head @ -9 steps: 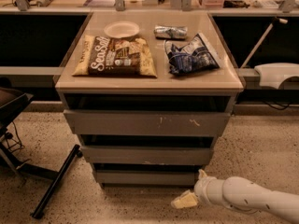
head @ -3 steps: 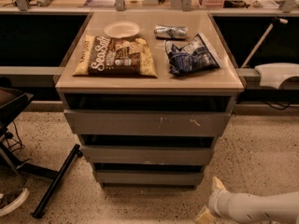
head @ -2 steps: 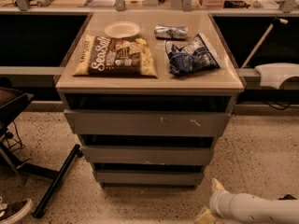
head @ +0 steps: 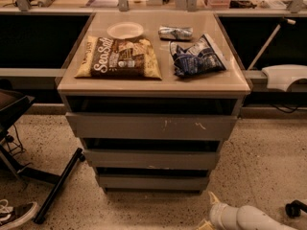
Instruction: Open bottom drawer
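The cabinet has three flat grey drawer fronts stacked under a tan top. The bottom drawer (head: 153, 182) is the lowest and narrowest front, plain, and stands about flush with only a dark slit above it. My gripper (head: 207, 212) is on the end of the white arm (head: 244, 218) at the lower right. It is low over the floor, just right of and below the bottom drawer's right corner, and does not touch it. Its two pale fingers (head: 212, 198) stand apart with nothing between them.
On the top lie a brown Sea Salt chip bag (head: 120, 57), a blue chip bag (head: 196, 56), a white plate (head: 125, 30) and a small foil packet (head: 175, 32). A black chair base (head: 57, 186) and a shoe (head: 17, 214) are at left, a black caster (head: 295, 208) at right.
My gripper has drawn back from the bottom drawer's right corner, down and to the right. A shoe has come into view at the bottom left. The drawers have not moved.
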Tool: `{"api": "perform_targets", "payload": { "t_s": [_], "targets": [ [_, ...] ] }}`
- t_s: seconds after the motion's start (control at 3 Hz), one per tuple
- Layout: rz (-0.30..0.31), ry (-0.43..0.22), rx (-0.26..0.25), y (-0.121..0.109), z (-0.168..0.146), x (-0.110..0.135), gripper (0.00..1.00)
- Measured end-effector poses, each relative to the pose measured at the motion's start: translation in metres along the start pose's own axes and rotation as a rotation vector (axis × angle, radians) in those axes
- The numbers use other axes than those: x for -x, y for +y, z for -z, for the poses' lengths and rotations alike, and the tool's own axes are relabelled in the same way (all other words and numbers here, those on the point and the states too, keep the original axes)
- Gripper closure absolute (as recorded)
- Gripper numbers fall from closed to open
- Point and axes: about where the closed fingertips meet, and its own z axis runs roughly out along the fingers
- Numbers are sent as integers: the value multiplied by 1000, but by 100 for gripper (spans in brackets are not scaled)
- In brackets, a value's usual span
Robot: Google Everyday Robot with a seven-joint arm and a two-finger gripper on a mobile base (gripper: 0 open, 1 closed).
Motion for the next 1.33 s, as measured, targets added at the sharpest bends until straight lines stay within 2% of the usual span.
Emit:
{"api": "perform_targets", "payload": {
  "t_s": [0.33,0.67,1.0,1.33],
  "targets": [
    [-9,-42,6,2,-21,-1,0],
    [0,-33,-37,-12,-47,11,0],
    [19,-1,-62,-35,-92,35,0],
    [64,-4,-26,-25,-111,55,0]
  ]
}}
